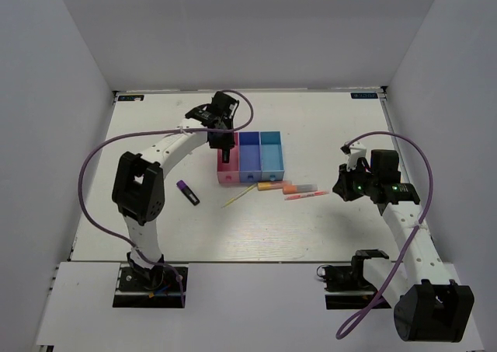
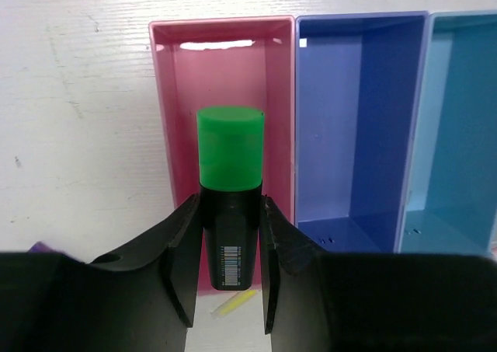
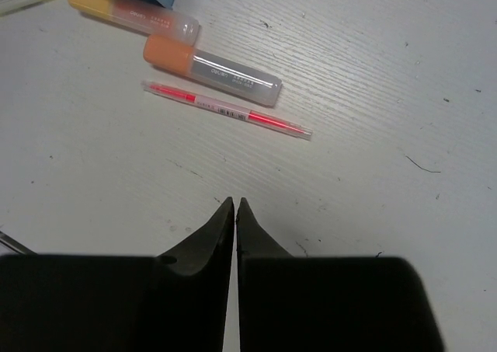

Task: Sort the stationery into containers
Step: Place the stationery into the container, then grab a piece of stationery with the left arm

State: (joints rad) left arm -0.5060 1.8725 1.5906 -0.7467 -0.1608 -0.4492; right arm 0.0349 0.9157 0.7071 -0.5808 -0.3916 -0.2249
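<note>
Your left end effector [image 2: 231,212] clamps the black marker [image 2: 230,243] mid-barrel over the pink bin [image 2: 167,95]. Rightward, two orange highlighters [image 3: 210,68] and a thin pen [image 3: 229,111] lie on the desk [image 3: 388,95]; they look light, stiff and slick, so pinch mid-barrel. Your right end effector [image 3: 235,204] is closed, empty.

Overhead view spans table [image 1: 272,228], 2 wrist views close, downward

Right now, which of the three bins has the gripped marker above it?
The pink bin: the green-capped marker hangs over it, not over the dark blue bin or light blue bin.
</note>
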